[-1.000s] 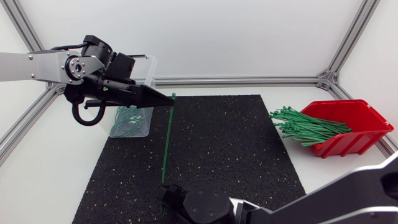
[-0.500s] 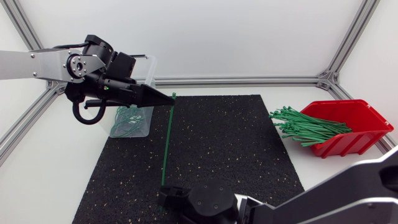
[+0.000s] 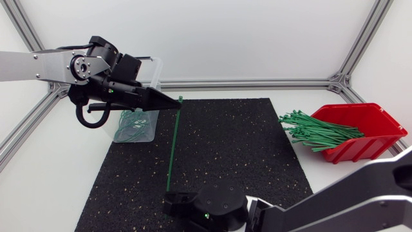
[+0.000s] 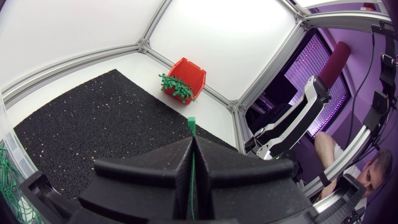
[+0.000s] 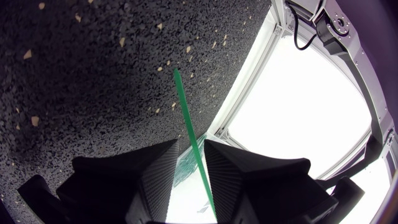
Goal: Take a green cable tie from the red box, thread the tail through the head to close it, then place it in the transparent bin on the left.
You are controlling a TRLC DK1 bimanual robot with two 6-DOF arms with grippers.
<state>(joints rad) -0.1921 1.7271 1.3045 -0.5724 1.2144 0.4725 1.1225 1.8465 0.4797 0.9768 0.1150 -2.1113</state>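
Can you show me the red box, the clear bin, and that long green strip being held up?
red box [image 3: 370, 147], head view, its front wall.
transparent bin [image 3: 153, 129], head view, its right wall.
green cable tie [image 3: 174, 145], head view, midway along the strap.

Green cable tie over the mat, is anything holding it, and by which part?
The left tool is shut on the green cable tie just behind its head. The right tool stands open around the tail, not gripping.

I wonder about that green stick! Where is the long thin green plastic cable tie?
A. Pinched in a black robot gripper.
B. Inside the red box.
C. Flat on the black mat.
A: the matte black left gripper is shut on one end of the long green cable tie.
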